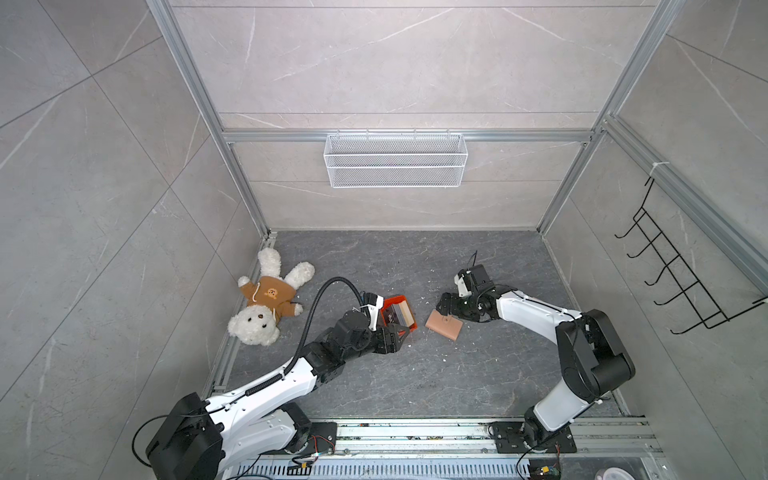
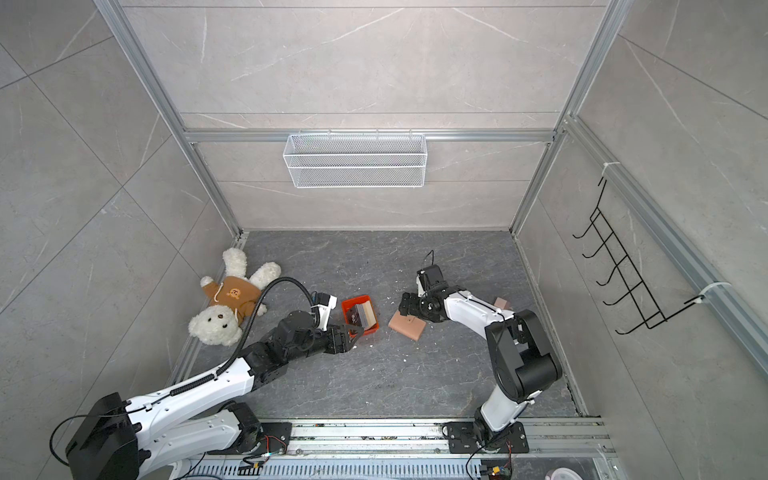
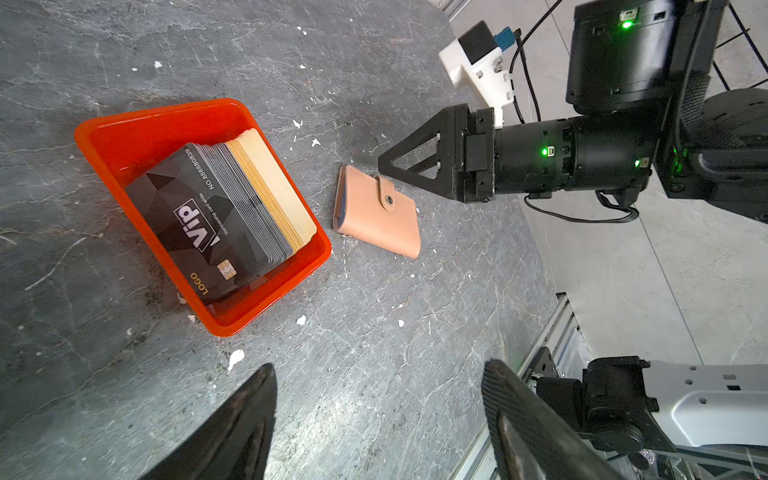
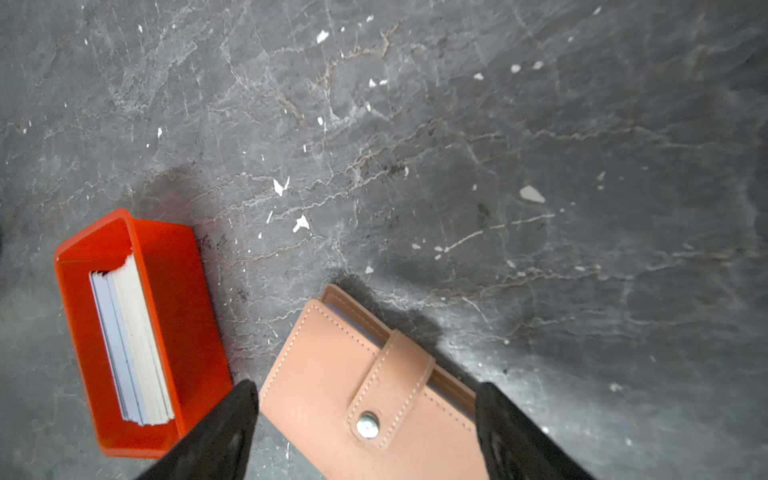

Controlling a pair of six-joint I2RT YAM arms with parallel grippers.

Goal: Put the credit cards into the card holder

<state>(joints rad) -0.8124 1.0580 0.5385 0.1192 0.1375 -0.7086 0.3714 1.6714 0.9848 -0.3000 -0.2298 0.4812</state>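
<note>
Here, on the grey marble table (image 1: 478, 374), the left gripper (image 3: 380, 370) hovers near the orange-red tray (image 3: 124, 124), its fingers (image 3: 245, 415) spread wide and empty. The right gripper (image 4: 365, 388), equally wide, straddles the closed card holder (image 4: 324, 374) beside the tray without clamping it; contact cannot be told. The credit cards (image 3: 270, 187) stand stacked in the tray, a black VIP card (image 3: 195, 216) foremost; the holder's snap (image 4: 368, 424) is fastened.
</note>
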